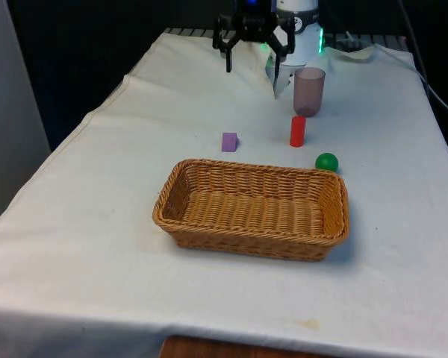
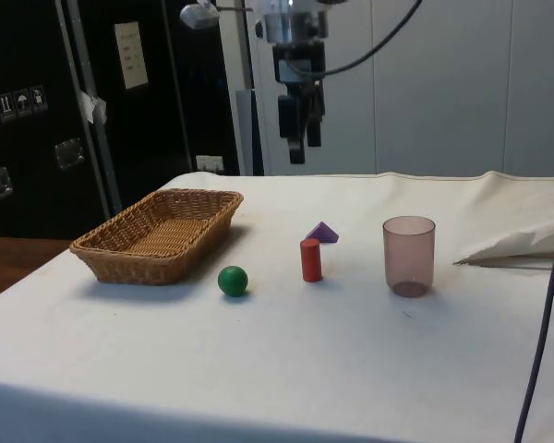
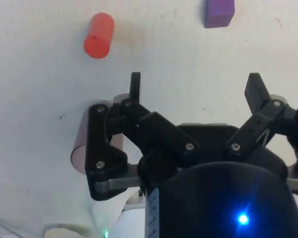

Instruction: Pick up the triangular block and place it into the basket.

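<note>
Black two-finger gripper (image 1: pixel 253 61) hangs high at top centre of the front view, fingers spread wide, nothing held. Purple triangular block (image 1: pixel 229 142) sits on the white cloth (image 1: pixel 97 224) mid-frame, just beyond the far rim of the woven wicker basket (image 1: pixel 209 235), apart from it. Red cylinder (image 1: pixel 297 131) stands upright to the block's right in the front view, near but not touching. Translucent mauve plastic cup (image 1: pixel 309 92) stands beyond the cylinder, upper centre-right. Green ball (image 1: pixel 326 162) lies just beside the basket's far right corner. In the side view the block (image 2: pixel 322 233) is partly behind the cylinder (image 2: pixel 310 260). Basket is empty.
</note>
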You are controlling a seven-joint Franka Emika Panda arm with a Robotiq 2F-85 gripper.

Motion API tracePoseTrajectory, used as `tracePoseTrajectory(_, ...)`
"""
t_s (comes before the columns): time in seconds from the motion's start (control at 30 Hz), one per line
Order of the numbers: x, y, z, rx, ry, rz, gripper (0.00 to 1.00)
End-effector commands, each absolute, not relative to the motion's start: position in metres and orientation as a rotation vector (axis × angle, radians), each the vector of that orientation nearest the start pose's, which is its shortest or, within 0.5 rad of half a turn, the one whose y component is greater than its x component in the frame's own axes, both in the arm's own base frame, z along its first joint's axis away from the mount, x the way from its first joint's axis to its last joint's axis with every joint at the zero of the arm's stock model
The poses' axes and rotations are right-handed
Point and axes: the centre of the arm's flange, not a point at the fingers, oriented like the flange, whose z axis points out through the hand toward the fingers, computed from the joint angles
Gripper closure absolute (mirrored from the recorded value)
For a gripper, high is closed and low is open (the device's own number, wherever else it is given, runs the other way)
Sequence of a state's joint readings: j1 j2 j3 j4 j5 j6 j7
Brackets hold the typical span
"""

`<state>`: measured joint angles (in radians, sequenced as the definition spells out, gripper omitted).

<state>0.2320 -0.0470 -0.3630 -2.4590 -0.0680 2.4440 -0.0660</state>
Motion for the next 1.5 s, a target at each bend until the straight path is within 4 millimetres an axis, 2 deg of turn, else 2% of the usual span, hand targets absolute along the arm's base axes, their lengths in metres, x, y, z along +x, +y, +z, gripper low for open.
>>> tracePoseTrajectory(0.0, 0.471, -0.062, 0.312, -3.172, 0.024, -0.045, 0.0)
tracePoseTrajectory(0.13, 0.467, -0.068, 0.296, -3.18, 0.04, -0.091, 0.0)
tracePoseTrajectory(0.57, 0.462, -0.073, 0.263, -3.201, 0.055, -0.12, 0.0)
tracePoseTrajectory(0.77, 0.461, -0.085, 0.246, -3.212, 0.064, -0.135, 0.0)
tracePoseTrajectory(1.47, 0.458, -0.093, 0.216, -3.206, 0.09, -0.113, 0.0)
